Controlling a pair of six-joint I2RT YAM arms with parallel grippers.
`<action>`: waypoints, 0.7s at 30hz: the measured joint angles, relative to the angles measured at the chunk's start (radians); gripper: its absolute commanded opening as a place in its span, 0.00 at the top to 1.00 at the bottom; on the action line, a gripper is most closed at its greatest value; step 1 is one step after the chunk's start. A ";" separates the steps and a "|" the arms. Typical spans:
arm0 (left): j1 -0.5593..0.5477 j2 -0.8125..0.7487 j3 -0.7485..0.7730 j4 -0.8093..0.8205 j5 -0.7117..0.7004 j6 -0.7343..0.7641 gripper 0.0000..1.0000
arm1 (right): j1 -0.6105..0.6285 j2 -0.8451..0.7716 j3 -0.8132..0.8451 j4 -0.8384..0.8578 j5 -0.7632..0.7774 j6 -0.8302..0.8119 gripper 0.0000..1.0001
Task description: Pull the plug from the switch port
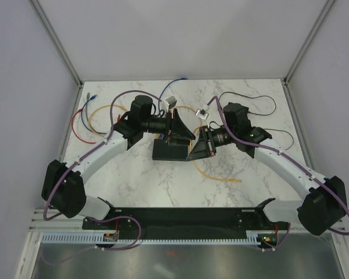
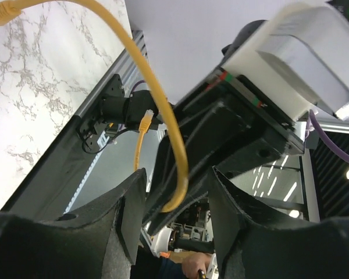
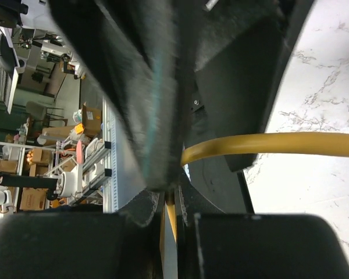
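Observation:
The switch is a flat black box lying on the marble table between the two arms. My left gripper hovers over its far right corner. In the left wrist view this gripper is open, and a loop of yellow cable and a black part of the right arm pass between its fingers. A yellow plug with a clear tip hangs free of any port. My right gripper is at the switch's right end. In the right wrist view it is shut on the yellow cable, which runs off over the table.
Red, blue and orange cables lie at the back left. A small black adapter with a thin black cord lies at the back. The yellow cable's tail trails to the near right.

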 measured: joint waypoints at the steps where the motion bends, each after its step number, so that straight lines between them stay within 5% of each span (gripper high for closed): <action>1: -0.005 0.008 0.000 0.001 0.003 -0.003 0.47 | 0.000 -0.008 0.000 0.000 0.002 0.003 1.00; 5: -0.013 0.035 0.000 0.002 0.011 -0.013 0.56 | 0.005 -0.027 0.000 0.003 0.002 0.012 1.00; 11: -0.013 0.041 0.026 0.005 0.011 -0.031 0.96 | 0.006 -0.026 0.000 -0.003 0.014 0.023 0.88; 16: 0.011 0.041 0.041 0.003 0.009 -0.028 0.98 | 0.006 -0.022 0.000 -0.006 0.036 0.031 0.65; 21: 0.171 0.031 0.066 -0.103 -0.018 0.072 0.98 | 0.006 -0.021 0.007 -0.064 0.150 0.011 0.50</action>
